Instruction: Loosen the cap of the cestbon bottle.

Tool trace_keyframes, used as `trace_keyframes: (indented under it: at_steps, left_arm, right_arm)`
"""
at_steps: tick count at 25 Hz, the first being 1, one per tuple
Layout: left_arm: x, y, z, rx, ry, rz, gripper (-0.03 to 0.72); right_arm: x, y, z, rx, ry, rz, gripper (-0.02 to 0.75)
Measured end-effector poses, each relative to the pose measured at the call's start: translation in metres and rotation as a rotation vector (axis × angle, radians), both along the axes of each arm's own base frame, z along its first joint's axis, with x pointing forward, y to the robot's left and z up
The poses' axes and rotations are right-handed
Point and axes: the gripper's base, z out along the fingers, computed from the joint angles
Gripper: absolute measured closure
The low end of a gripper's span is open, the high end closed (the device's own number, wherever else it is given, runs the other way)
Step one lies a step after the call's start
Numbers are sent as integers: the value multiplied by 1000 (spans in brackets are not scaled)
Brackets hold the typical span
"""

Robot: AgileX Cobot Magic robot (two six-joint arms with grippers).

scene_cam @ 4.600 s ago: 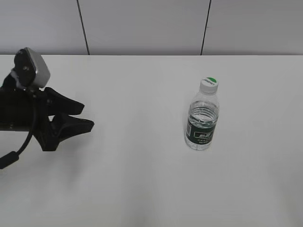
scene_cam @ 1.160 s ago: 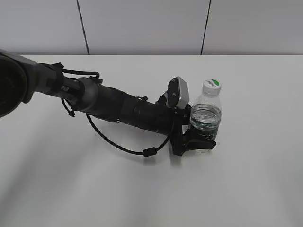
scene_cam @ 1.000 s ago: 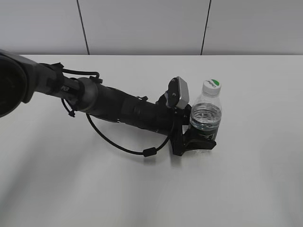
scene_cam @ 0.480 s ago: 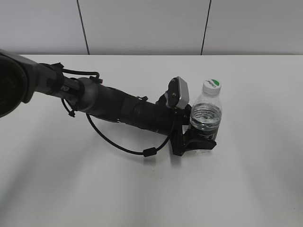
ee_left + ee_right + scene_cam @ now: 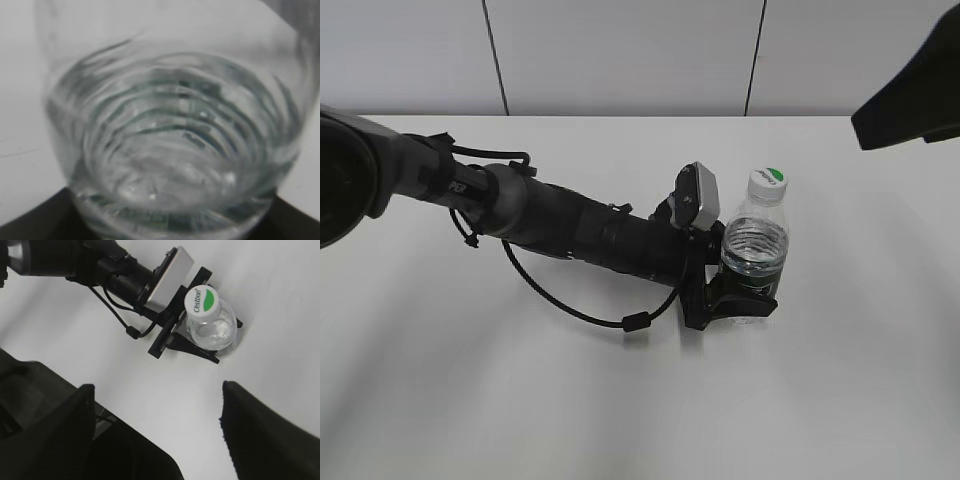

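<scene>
The cestbon bottle (image 5: 752,248) stands upright on the white table, clear with a dark green label. Its white cap (image 5: 767,181) with a green mark is on the neck. My left gripper (image 5: 740,298) is shut on the bottle's lower body, at the label. In the left wrist view the blurred bottle (image 5: 175,140) fills the frame. The right wrist view looks down on the cap (image 5: 201,299), the bottle (image 5: 220,327) and the left gripper (image 5: 212,340). My right gripper (image 5: 156,400) is open and empty, high above and to the right of the bottle; it shows at the exterior view's top right (image 5: 910,95).
The left arm (image 5: 570,230) lies low across the table from the left, with a looping black cable (image 5: 580,310). The white table (image 5: 620,400) meets a grey panelled wall (image 5: 620,50) behind.
The right gripper has come into the exterior view at the top right. The left arm and bottle have stayed still over the last second; earlier the left gripper was far left, away from the bottle.
</scene>
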Motion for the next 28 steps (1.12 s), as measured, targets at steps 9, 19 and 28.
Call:
trace_keyframes:
  at_steps: [9,19,28]
  left_arm:
    - [0,0,0,0,0,0,181]
    - [0,0,0,0,0,-1,181]
    - [0,0,0,0,0,-1,181]
  right_arm:
    - [57,17,-13,9,203,-11,148]
    - [103,35,-36,5,332,-66,148]
    - [108,60,-63,-167,394,-85,148]
